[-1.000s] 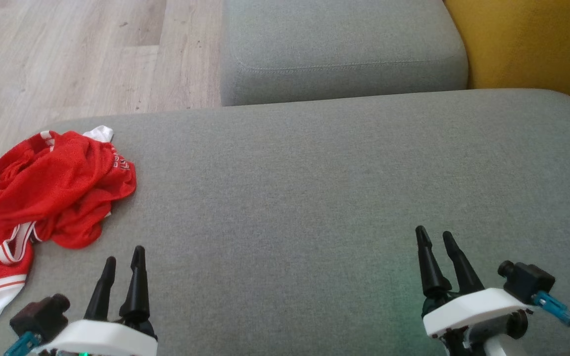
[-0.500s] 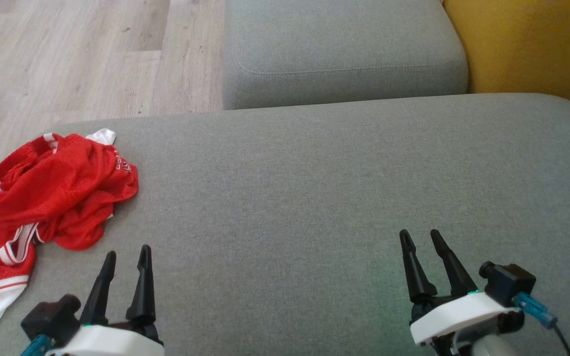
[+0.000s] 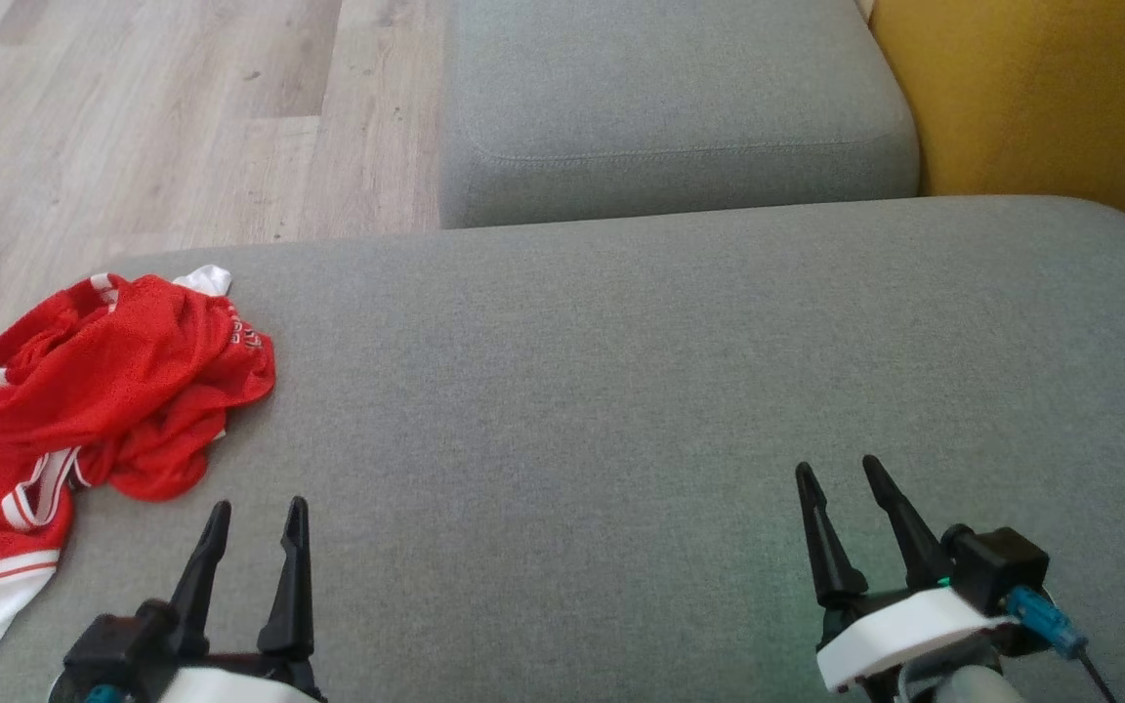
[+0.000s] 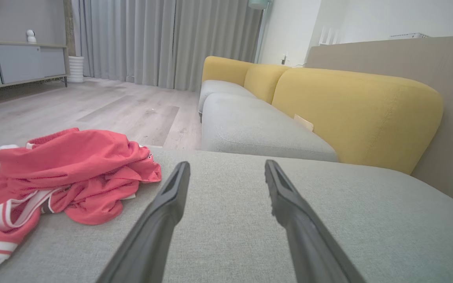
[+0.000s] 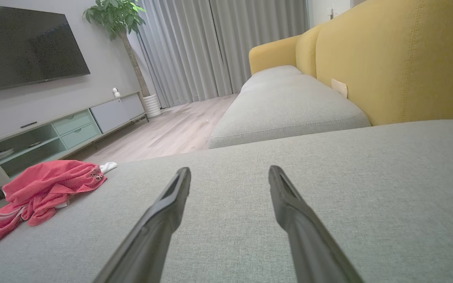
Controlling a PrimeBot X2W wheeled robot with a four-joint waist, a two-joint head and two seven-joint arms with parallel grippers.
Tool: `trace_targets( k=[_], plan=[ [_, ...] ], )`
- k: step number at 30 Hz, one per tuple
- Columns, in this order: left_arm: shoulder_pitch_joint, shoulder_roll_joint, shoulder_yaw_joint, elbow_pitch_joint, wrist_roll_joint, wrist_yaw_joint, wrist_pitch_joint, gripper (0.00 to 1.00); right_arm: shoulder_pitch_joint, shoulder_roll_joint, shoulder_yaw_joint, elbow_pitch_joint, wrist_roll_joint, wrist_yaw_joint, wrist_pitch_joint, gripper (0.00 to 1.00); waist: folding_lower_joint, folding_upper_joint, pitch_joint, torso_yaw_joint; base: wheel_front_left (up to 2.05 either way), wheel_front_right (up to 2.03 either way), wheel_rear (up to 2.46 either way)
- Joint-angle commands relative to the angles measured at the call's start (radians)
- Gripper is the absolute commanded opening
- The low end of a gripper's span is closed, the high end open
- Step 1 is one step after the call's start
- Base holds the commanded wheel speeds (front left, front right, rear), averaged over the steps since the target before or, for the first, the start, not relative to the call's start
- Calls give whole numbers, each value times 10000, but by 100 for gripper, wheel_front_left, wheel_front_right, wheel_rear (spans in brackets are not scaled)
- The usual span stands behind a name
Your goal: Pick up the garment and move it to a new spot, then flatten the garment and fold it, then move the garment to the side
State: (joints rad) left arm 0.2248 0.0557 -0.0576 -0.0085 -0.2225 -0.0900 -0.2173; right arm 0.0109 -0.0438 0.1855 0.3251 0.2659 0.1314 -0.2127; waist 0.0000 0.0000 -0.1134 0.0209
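Nearest you, the left gripper (image 3: 260, 504) at 7 o'clock and the right gripper (image 3: 836, 465) at 5 o'clock both stand released and empty above the grey sofa seat (image 3: 621, 391). The crumpled red-and-white jersey (image 3: 104, 391) lies at 9 o'clock on the seat's edge. A yellow backrest (image 3: 1041, 88) sits at 1 o'clock.

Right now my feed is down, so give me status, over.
Left pincer open, empty. Right pincer open, empty. Garment crumpled at left edge of cushion, untouched. Bare cushion between it and left pincer.
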Motion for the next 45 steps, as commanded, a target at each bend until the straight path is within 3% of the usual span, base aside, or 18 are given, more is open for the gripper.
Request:
trace_targets(
  k=[1,11,27,34,45],
  plan=[
    [-302,-31,305,-461,380,-86,-155,100,-496,-60,176,-259,-370,-7,-199,100,0,0,-25,2,0,0,0],
    [-64,-41,401,-413,1505,-170,-444,100,-495,-64,265,82,-1440,-7,-490,100,0,0,-176,11,0,0,0],
    [-85,-53,622,-175,1478,-254,-444,100,-490,-64,169,152,-1442,-7,-490,100,0,0,-54,58,0,0,0],
    [-127,-54,616,-229,1647,-75,-444,100,-322,-64,429,172,-1557,-7,-490,100,0,0,73,757,0,0,0],
    [165,-54,1015,-367,1769,12,-444,100,-22,-64,545,-168,-1061,-7,-490,100,0,0,-113,2475,0,0,0]
  ],
)
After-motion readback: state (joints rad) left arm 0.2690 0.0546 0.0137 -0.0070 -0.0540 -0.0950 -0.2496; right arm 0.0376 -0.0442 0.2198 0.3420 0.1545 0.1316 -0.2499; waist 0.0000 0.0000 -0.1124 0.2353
